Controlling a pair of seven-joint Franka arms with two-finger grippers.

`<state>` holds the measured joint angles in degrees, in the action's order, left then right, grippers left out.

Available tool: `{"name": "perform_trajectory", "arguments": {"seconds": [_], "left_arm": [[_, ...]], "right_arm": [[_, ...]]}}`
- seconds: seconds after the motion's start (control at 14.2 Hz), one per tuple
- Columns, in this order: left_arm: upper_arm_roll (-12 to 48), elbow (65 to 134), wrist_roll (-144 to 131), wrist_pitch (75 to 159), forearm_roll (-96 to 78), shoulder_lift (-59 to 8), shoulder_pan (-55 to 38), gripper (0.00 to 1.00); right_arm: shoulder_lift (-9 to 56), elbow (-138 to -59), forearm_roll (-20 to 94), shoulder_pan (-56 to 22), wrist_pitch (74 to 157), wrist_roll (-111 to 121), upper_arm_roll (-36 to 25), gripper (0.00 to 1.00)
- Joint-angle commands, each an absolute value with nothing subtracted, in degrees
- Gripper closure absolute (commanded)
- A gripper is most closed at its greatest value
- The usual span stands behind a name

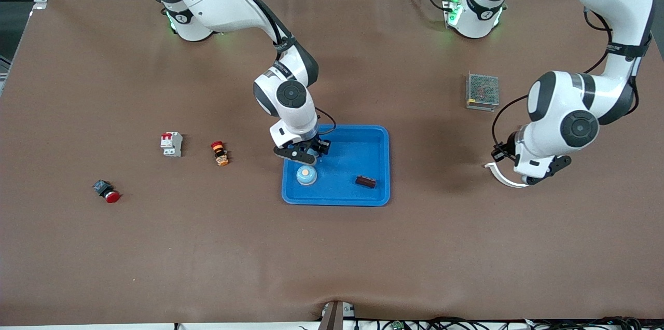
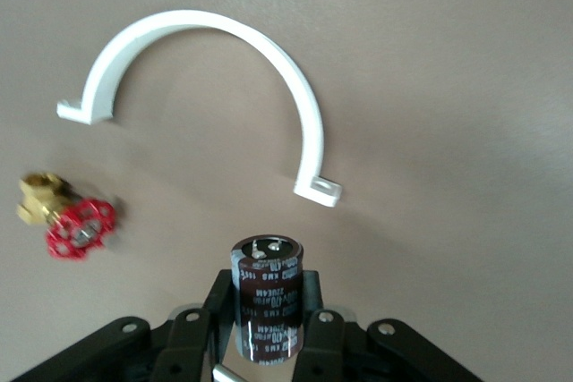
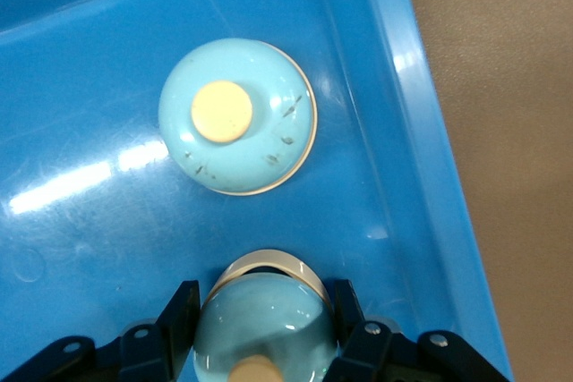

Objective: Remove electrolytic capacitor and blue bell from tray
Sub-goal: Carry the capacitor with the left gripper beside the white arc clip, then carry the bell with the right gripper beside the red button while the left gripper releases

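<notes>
bells number two: one light blue bell (image 1: 306, 175) sits in the blue tray (image 1: 381, 164) at its right-arm end, and a second bell (image 3: 265, 328) is clenched in the right gripper (image 3: 265, 346) over the tray, just beside the first. capacitors number two: one dark capacitor (image 1: 365, 181) lies in the tray, nearer the left arm's end; the other capacitor (image 2: 267, 310) stands gripped between the fingers of the left gripper (image 2: 267, 342), its pale printing too small to read. under that gripper lie one white curved clamp (image 2: 215, 87) and one brass valve with a red handwheel (image 2: 67, 221). elsewhere on the brown table (image 1: 332, 267): one mesh box (image 1: 482, 91), one white breaker (image 1: 171, 143), one orange button (image 1: 220, 153), one red button (image 1: 107, 191).
</notes>
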<state>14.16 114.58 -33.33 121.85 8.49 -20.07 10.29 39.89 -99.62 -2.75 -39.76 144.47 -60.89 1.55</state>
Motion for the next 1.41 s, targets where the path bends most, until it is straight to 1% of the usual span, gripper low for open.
{"name": "perform_trajectory", "arguments": {"seconds": [0.0, 0.28, 0.35, 0.49, 0.63, 0.92, 1.2, 1.34], "left_arm": [[14.68, 116.19, -23.85, 122.17, 9.49, -18.98, 13.52, 1.0], [14.5, 116.54, -16.27, 125.06, 9.67, -21.0, 15.55, 1.0], [14.5, 116.8, -14.69, 126.29, 9.67, -21.7, 15.73, 1.0], [14.41, 118.55, -13.19, 130.41, 10.45, -22.32, 16.69, 1.0], [14.5, 119.09, -13.1, 133.75, 14.92, -23.64, 18.1, 1.0], [14.5, 119.0, -13.01, 138.77, 16.7, -26.71, 19.42, 1.0], [14.59, 118.74, -13.01, 140.54, 16.7, -27.6, 19.25, 0.95], [14.59, 118.65, -13.01, 140.8, 16.7, -28.12, 19.16, 0.9]], "right_arm": [[40.69, -98.61, -4.4, -40.87, 144.23, -63.98, 0.97, 1.0], [39.99, -97.3, -3.61, -40.6, 143.09, -65.04, 1.05, 1.0], [39.73, -96.6, -3.52, -40.69, 141.69, -65.82, 1.14, 1.0], [39.46, -93.27, -3.52, -40.78, 135.47, -66.09, 1.41, 1.0], [39.46, -88.62, -3.52, -40.78, 128.35, -66.18, 1.41, 1.0], [38.33, -84.03, -3.6, -38.59, 119.03, -62.43, 1.23, 1.0], [34.64, -81.66, -3.43, -33.41, 109.1, -50.48, 1.41, 1.0], [33.32, -80.16, -3.43, -30.08, 104.96, -43.36, 1.32, 1.0]]}}
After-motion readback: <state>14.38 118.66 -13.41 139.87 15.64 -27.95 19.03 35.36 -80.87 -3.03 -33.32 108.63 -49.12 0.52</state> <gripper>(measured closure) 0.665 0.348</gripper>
